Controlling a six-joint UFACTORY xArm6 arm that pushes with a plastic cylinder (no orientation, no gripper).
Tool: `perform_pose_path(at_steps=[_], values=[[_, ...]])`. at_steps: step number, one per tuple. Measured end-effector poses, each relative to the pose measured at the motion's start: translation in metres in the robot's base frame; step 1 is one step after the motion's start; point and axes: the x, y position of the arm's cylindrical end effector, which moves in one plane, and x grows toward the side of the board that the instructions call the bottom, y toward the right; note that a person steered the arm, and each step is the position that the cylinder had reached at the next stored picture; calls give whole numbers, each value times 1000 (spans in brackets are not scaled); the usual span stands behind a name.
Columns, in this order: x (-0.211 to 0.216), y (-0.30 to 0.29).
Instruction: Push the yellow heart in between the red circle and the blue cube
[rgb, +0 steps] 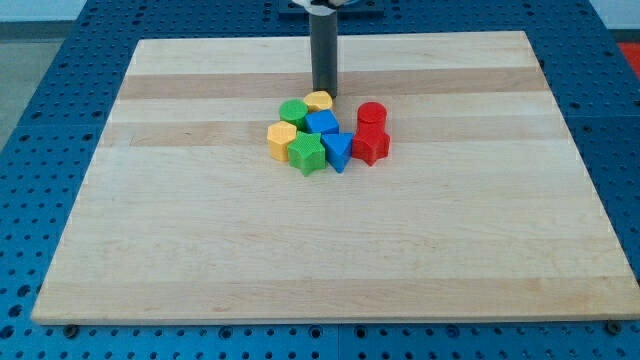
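Observation:
The yellow heart (319, 100) lies at the top of a tight cluster of blocks near the board's middle. My tip (323, 92) stands right at the heart's top edge, touching or almost touching it. The blue cube (322, 122) sits just below the heart. The red circle (372, 114) stands to the right of the blue cube with a small gap between them.
A green circle (293, 111) lies left of the heart. A yellow block (282, 140), a green star (307, 153), a blue triangle-like block (338, 150) and a red block (370, 146) form the cluster's lower row. The wooden board (200, 250) lies on a blue perforated table.

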Motion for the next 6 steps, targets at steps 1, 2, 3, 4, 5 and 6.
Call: perform_pose_path(at_steps=[1,2,3,4,5,6], values=[[-10,-3],[-34,-10],[-36,-38],[-25,-66],[-15,-84],[-4,-88]])
